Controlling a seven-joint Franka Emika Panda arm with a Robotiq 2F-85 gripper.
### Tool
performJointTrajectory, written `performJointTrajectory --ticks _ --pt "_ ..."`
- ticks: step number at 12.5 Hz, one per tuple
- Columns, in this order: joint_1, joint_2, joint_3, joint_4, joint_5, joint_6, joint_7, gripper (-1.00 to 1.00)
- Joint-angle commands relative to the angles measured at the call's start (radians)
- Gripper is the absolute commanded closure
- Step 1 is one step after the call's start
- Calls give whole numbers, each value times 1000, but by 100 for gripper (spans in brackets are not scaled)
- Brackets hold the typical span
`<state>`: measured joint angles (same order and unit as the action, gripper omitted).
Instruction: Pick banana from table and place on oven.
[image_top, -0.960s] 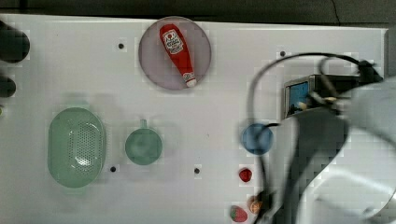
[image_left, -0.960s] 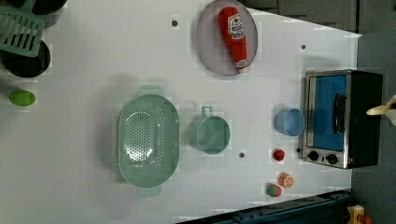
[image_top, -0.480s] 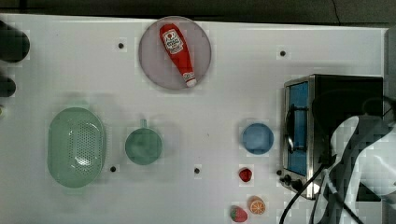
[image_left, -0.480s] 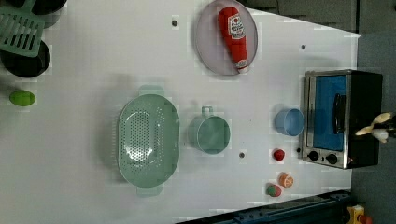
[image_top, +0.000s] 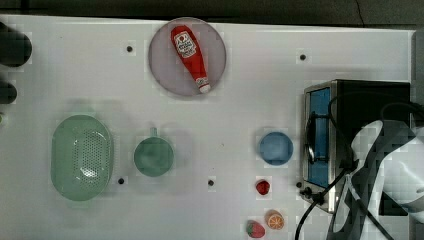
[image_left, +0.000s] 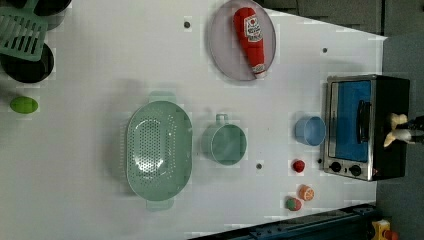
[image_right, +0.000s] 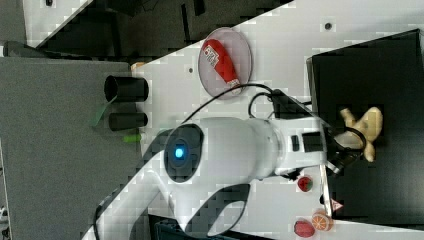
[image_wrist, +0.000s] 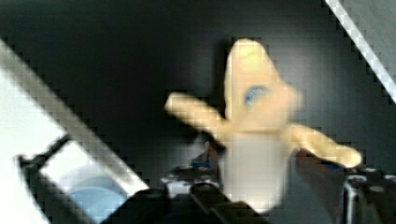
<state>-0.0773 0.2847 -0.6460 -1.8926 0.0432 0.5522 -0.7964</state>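
Banana (image_right: 366, 126) now sits low over the oven (image_right: 380, 90), above its matte black top, between the opening fingers of the gripper (image_right: 350, 142); the wrist view has the peeled cream-yellow piece (image_wrist: 254, 126), its peel flaps spread out against the dark surface. Whether it touches the top cannot be told. Compared with half a second ago, in the left view the banana (image_left: 395, 131) has moved further in over the oven (image_left: 367, 125), towards the glass door side, and looks lower. In the top view the arm has drawn back towards the top view's lower right, uncovering more of the oven (image_top: 350, 135) than a second earlier, when it hid most of it. On the white table (image_top: 240, 100) nothing has shifted: ketchup bottle (image_top: 190, 57) on its plate, green colander (image_top: 81, 157), green cup (image_top: 153, 156), blue bowl (image_top: 275, 148), strawberry (image_top: 262, 187) and orange slice (image_top: 274, 220) all sit as before
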Motion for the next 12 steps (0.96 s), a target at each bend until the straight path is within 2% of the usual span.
performJointTrajectory --ticks 1,2,6,10,12 --pt "20 -55 15 64 -5 -25 -66 -84" --pt "24 -59 17 69 -5 -26 -65 -100" --pt "57 -133 25 147 -79 -126 -49 -100" --pt "107 -250 69 264 -175 -385 91 -100" --pt "128 -306 139 276 -178 -536 266 -100"
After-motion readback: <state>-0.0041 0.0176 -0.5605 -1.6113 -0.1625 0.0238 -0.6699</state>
